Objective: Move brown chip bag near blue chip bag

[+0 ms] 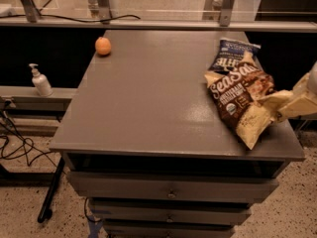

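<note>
Sitting at the far right border of the view, the gripper (312,86) is showing as cream-yellow fingers and 1 pale grey sliver, just beyond the right edge of the cabinet top; it is clenched. The cream-yellow fingers are reaching in over that edge and holding the brown chip bag.

That bag is lying flat at the right side of the top, tilted, with its lower cream corner pointing toward the front edge. It is looking crinkly and glossy, with a dark brown front panel carrying white "Sea Salt" lettering and pale edges.

Its upper end is touching and slightly overlapping the blue chip bag (232,57), which is lying just behind it: smaller, dark navy, with white block letters and a crimped top seam. That is making 2 bags in all.

Both are resting on the cabinet top (148,98), a smooth, matte grey rectangular slab catching a dull sheen. 1 round orange fruit (103,46) is sitting well apart at the back left corner.

Below the top, 3 grey drawer fronts (171,187) are stacking downward.

To the left, 1 white pump bottle (39,81) is standing upright on a lower ledge, and dark cables (15,145) are looping over the speckled floor.
</note>
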You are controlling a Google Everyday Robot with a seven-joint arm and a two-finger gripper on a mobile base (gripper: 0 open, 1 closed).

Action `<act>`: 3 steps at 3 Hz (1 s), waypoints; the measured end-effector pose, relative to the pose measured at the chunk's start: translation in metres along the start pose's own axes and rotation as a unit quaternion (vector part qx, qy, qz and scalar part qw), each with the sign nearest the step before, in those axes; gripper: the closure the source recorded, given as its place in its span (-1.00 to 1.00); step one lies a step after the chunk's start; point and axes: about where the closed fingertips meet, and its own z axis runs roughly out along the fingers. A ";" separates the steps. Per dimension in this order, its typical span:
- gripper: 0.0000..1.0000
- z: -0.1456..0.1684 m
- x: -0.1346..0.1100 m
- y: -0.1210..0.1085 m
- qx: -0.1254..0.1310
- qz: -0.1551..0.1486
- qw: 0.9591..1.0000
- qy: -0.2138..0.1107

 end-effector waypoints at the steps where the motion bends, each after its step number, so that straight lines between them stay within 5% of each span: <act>1: 1.00 0.001 -0.006 -0.017 0.007 -0.013 1.000 0.008; 3: 1.00 -0.010 0.016 -0.037 0.021 -0.012 0.999 0.039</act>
